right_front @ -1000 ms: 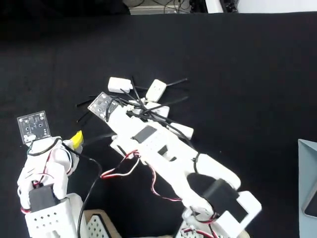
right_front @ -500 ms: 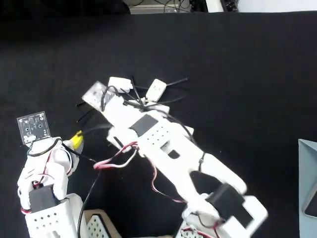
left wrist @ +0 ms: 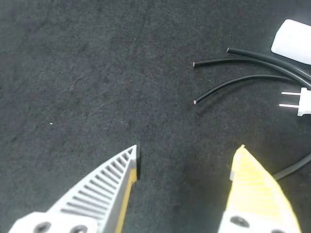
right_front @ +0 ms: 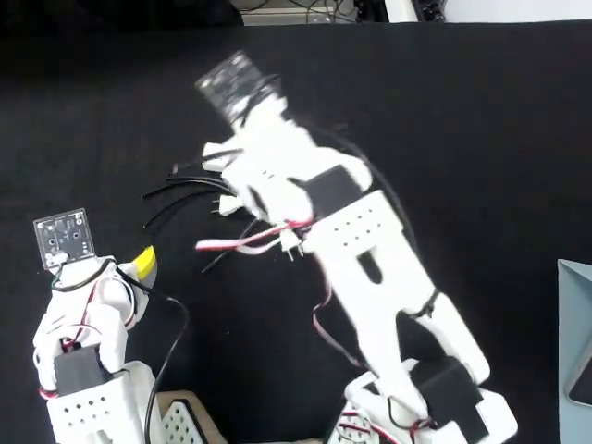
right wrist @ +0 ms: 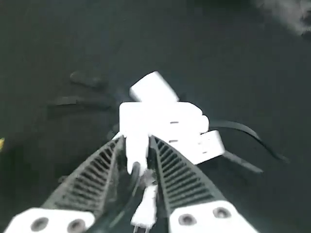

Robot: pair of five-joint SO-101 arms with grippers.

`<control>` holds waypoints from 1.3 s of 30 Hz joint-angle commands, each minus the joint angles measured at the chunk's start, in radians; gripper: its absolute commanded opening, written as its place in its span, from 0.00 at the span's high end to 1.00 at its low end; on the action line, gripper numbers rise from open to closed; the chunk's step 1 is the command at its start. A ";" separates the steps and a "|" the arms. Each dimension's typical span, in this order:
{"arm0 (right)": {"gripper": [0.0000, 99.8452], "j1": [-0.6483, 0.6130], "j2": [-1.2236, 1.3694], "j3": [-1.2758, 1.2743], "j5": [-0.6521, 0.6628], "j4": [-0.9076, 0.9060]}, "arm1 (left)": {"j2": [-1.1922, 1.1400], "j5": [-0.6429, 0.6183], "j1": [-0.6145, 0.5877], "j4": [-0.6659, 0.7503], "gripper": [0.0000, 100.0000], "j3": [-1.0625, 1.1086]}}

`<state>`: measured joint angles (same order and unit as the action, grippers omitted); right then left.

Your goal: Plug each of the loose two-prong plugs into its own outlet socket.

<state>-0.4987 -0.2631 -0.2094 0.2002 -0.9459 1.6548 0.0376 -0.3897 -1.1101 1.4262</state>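
One second on, my right hand (right wrist: pixel 137 160) has swung up off the surface (right_front: pixel 481 139) pinching a socket (right wrist: pixel 160 121), so no plug (left wrist: pixel 306 101) looks seated yet; left hand (left wrist: pixel 184 160) hangs spread.

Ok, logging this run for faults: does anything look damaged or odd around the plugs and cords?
The black cords end in bare cut tips on the table, attached to nothing there. The right gripper is shut on one white outlet block, with more white blocks bunched against it.

Robotics lab bench: black cloth-covered surface (right_front: pixel 481 111), white printed-plastic robot arm (right_front: pixel 370 268), exposed red servo wiring (right_front: pixel 250 242), cable clutter behind (right_front: pixel 305 9).
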 commanded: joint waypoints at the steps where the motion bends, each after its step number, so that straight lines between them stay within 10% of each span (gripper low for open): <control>1: 0.99 0.087 0.077 0.065 0.008 0.181 | 0.008 -0.002 -0.005 0.018 0.69 -0.007; 11: 0.91 0.137 0.443 0.110 0.002 0.563 | 0.008 -0.002 -0.004 0.015 0.69 -0.005; 16: 0.68 0.133 0.530 0.213 0.002 0.443 | 0.008 -0.002 -0.004 0.015 0.69 -0.005; 29: 0.85 0.083 0.538 0.447 -0.083 -0.126 | 0.008 -0.002 -0.004 0.014 0.69 -0.005; 39: 0.84 -0.046 0.550 0.380 -0.078 -0.189 | 0.008 -0.002 -0.004 0.014 0.69 -0.005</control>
<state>-0.4987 0.2831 0.1711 0.1266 -1.1285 1.6548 0.0376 -0.3897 -1.1101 1.4262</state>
